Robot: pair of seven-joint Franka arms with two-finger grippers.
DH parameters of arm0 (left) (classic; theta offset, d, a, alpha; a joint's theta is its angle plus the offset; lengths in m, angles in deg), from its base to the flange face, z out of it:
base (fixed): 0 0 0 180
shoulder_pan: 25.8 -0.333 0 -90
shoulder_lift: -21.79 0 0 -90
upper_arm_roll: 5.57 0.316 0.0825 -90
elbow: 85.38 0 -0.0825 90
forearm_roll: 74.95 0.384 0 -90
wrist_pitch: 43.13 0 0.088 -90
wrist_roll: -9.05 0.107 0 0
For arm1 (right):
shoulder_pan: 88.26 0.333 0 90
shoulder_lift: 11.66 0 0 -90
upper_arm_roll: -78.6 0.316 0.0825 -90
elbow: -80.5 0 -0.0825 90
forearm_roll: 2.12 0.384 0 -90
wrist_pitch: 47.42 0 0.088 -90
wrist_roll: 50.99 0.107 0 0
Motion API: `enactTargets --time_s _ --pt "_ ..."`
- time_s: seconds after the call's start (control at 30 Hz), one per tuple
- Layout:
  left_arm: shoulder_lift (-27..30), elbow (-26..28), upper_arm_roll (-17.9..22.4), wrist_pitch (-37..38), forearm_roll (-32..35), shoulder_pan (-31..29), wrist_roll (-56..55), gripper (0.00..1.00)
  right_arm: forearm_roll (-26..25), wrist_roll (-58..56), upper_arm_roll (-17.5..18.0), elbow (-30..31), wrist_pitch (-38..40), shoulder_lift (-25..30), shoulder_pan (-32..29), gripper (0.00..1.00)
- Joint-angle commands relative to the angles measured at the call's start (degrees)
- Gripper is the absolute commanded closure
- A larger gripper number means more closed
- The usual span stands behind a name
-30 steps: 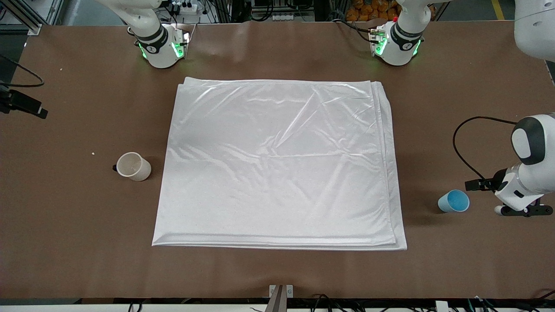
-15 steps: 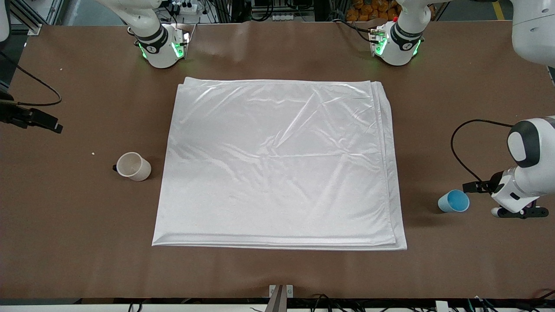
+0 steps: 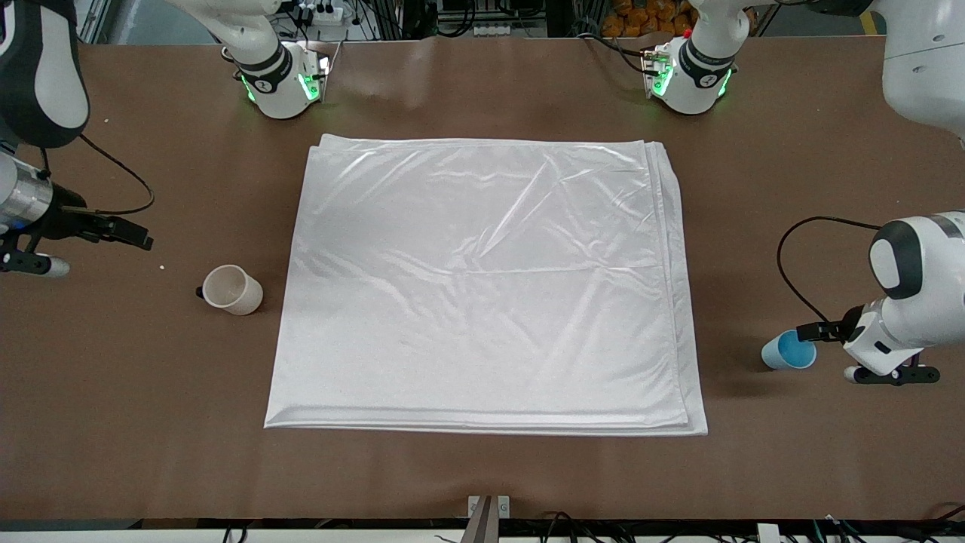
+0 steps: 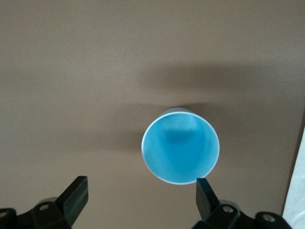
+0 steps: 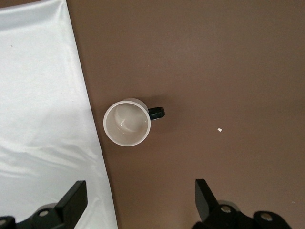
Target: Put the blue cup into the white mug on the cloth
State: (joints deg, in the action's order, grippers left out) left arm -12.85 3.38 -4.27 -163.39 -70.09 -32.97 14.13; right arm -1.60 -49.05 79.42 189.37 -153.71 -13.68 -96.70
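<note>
Left gripper (image 4: pixel 140 198): fingers (image 4: pixel 76 195) spread wide, nothing between them, up over the bare table (image 3: pixel 754 226) beside the blue cup (image 4: pixel 181 151). In the left wrist view: bright blue inside of that cup, upright, clear of both fingers. In the front view, the same cup (image 3: pixel 788 351) off the cloth (image 3: pixel 482 286), on the brown top toward the left arm's end.

Right gripper (image 5: pixel 138 200): fingers (image 5: pixel 74 200) likewise spread and holding nothing, over the table near the white mug (image 5: pixel 127 121). In the right wrist view: mug's black handle pointing away from the cloth (image 5: pixel 43 109), and a pale crumb (image 5: pixel 219 130) on the table. In the front view, mug (image 3: pixel 231 289) just beside the cloth's edge, toward the right arm's end, not on the fabric.
</note>
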Motion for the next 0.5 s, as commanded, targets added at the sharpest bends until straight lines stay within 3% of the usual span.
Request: enactTargets --time_s 0.0,0.23,0.47 --pt "-1.48 -0.6 -0.15 -1.38 1.21 -0.13 0.73 0.0 0.98 -0.98 0.41 6.62 -4.36 1.49 -0.78 0.0" --pt "-2.71 -0.6 -0.15 -3.66 1.21 -0.13 0.73 0.0 0.98 -0.98 0.23 8.11 -5.85 0.96 -0.96 0.0" --pt "-3.59 -0.6 -0.15 -4.8 1.21 -0.13 0.73 0.0 0.89 -0.98 0.23 14.7 -16.21 0.09 -1.48 0.0"
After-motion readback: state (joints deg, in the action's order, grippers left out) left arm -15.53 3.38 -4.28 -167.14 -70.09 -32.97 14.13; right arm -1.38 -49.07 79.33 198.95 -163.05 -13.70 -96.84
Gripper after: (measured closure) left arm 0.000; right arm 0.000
